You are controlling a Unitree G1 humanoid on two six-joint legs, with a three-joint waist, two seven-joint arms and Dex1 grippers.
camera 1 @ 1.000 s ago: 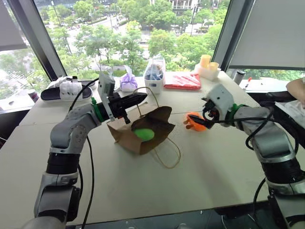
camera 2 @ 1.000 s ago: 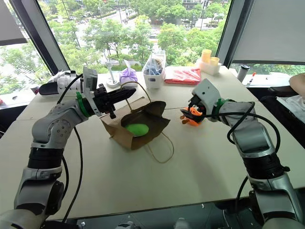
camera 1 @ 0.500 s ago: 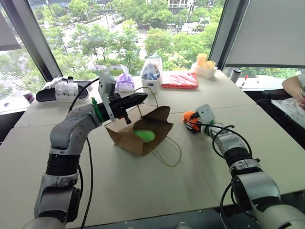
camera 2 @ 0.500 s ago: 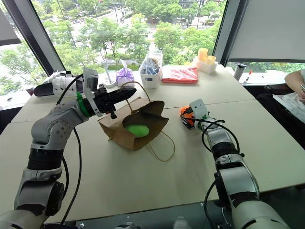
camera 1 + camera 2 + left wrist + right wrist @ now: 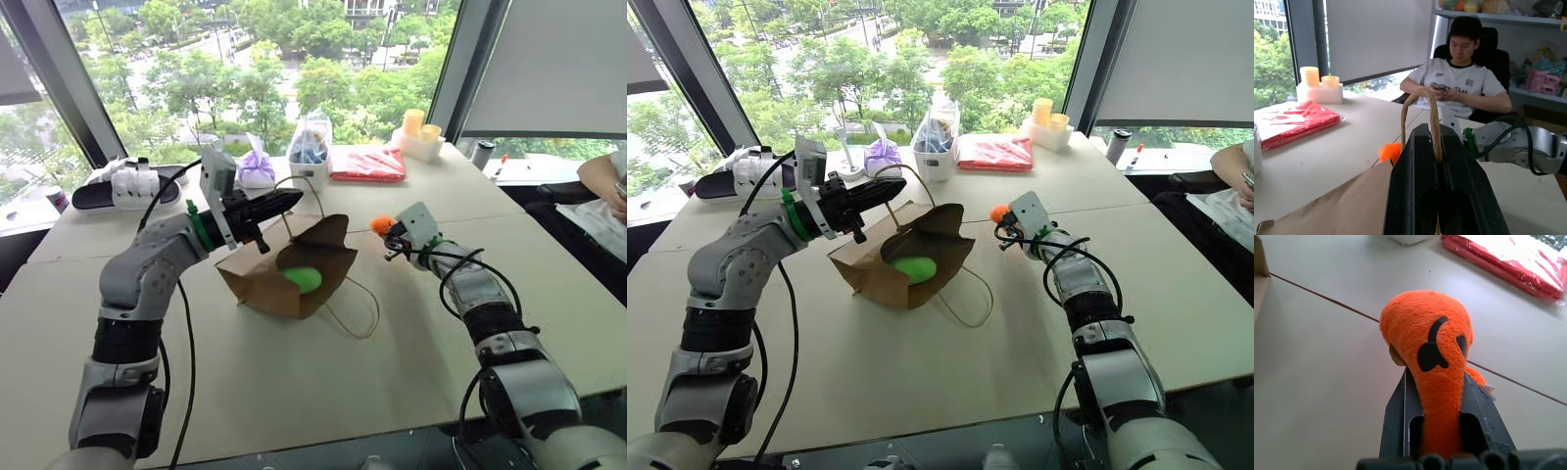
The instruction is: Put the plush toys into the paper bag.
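Soft plush, matt paper, hard plastic

The orange toy (image 5: 1432, 357) is fuzzy plush with smooth dark face marks; the green toy (image 5: 303, 279) looks soft too. The bag (image 5: 265, 279) is matt brown kraft paper with a twisted cord handle (image 5: 1434, 122). Gripper fingers (image 5: 1469, 196) are smooth black plastic; the table (image 5: 294, 382) is matt.

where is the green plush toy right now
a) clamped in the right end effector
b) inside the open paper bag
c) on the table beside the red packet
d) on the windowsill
b: the green plush toy lies inside the mouth of the paper bag, whose cord handle the left end effector pinches, while the right end effector grips the orange plush toy.
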